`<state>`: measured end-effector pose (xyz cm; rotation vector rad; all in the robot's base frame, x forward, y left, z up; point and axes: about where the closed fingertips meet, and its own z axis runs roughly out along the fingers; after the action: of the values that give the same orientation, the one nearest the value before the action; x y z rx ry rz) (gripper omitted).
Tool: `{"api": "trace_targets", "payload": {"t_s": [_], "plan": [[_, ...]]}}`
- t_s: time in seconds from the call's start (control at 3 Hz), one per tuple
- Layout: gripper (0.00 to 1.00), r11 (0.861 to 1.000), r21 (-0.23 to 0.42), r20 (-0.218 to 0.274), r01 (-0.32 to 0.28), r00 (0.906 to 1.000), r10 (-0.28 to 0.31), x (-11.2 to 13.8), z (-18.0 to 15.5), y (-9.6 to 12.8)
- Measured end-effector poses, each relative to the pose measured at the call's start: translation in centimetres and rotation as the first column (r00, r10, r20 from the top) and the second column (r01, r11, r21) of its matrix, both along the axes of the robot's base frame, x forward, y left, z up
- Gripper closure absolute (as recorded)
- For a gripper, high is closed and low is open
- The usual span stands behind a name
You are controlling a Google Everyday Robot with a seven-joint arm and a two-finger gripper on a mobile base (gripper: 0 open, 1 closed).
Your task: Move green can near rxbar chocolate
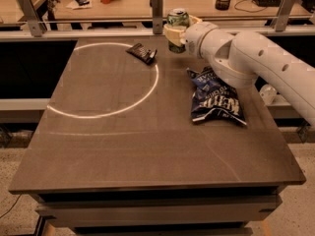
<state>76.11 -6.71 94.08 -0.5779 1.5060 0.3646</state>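
We see the gripper [173, 34] closed around the green can [177, 18] (it stands upright) at the far edge of the table [147, 146], right of the rxbar chocolate [142, 53].

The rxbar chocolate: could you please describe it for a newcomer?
On the table, the rxbar chocolate lies on the white circle's far rim, left of the claw holding the green can. It is small, flat and dark, unlike the blue bag.
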Motion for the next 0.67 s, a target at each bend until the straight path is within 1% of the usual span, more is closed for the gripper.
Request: {"api": "trace_targets", "payload": {"t_s": [0.33,0.67], "plan": [[1.00,0.997,0.068,-0.052,0.020,0.9985,-0.017,1.4,-1.6,1.2],[1.00,0.994,0.106,-0.083,0.028,0.9964,-0.020,2.2,-2.7,2.2]]}}
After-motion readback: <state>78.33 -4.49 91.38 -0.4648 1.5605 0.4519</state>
